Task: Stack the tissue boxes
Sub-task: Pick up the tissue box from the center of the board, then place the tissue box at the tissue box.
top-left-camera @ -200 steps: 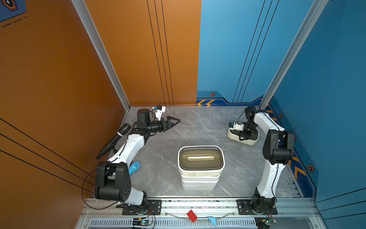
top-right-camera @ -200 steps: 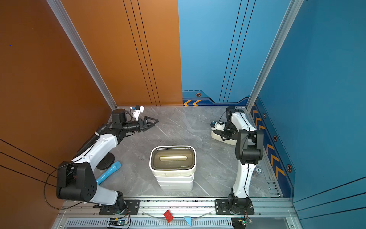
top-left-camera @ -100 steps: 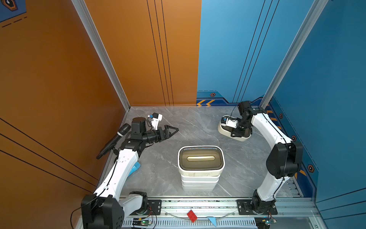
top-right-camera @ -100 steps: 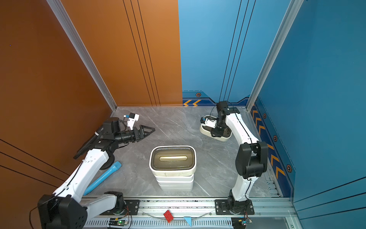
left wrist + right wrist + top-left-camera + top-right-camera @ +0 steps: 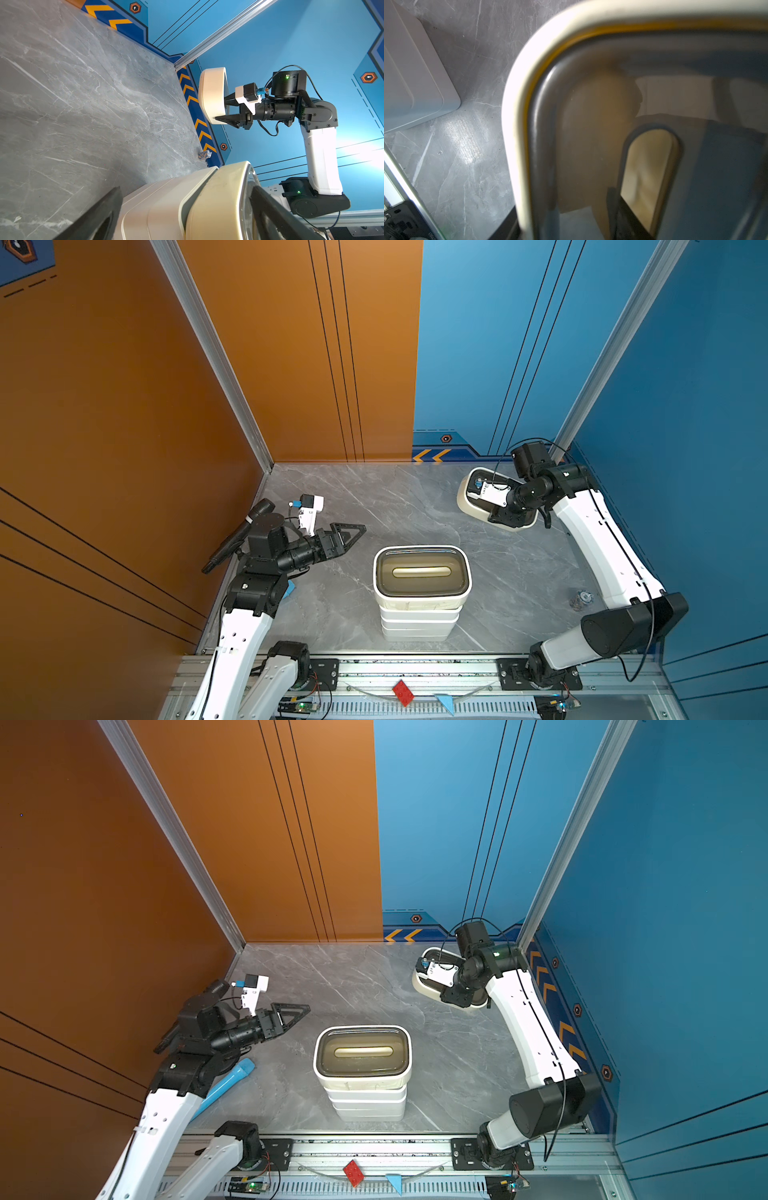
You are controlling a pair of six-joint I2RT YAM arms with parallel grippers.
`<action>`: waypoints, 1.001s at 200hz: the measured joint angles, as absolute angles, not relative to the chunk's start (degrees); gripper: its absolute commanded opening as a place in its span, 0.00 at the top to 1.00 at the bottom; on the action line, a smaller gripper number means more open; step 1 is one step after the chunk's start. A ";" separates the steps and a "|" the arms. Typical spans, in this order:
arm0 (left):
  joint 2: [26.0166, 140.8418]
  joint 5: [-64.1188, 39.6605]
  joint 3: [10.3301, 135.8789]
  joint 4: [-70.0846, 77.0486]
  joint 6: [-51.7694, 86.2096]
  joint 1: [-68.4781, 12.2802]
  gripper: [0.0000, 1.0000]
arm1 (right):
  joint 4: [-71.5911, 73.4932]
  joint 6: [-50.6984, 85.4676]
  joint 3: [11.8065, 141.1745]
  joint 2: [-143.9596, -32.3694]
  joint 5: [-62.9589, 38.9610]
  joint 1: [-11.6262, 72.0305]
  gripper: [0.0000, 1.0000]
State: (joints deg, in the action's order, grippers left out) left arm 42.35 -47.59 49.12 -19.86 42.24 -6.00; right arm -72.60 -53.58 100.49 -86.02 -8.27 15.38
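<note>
Rising further, right pincer (image 5: 223, 108) grips cream box (image 5: 211, 93); left pincer (image 5: 351, 533) retreats.

Left arm sits at the frame's left, forearm about level, left gripper (image 5: 351, 533) rolled sideways with its fingers spread wide and empty. Right arm reaches to the upper right, right gripper (image 5: 496, 512) clamped on a box (image 5: 466, 504).

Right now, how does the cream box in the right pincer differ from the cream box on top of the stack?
The held cream box hangs off the table in the shut right pincer, far right corner; the top cream box rests ungripped on white boxes, centre. Held box's lid is mostly hidden by the pincer; top box's shows whole. Both rounded, dark slotted lids.
</note>
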 measured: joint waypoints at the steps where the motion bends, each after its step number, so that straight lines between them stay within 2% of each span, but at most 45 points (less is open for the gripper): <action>1: 42.26 -47.62 49.12 -19.86 42.28 -6.02 0.02 | -72.64 -53.49 100.57 -85.97 -8.23 15.44 0.67; 60: 40.14 -48.66 49.45 -19.53 45.21 -7.03 0.02 | -74.59 -50.57 104.22 -80.62 -4.62 24.64 0.67; 91: 40.05 -48.66 49.65 -19.33 48.18 -7.62 0.02 | -74.96 -49.43 110.26 -79.50 -2.90 29.08 0.65; 145: 38.28 -50.00 49.65 -19.07 49.50 -8.84 0.02 | -80.40 -47.03 122.08 -83.72 2.13 39.99 0.66; 200: 36.40 -53.45 49.65 -19.11 45.23 -9.45 0.02 | -86.78 -41.91 130.58 -90.00 8.23 51.03 0.66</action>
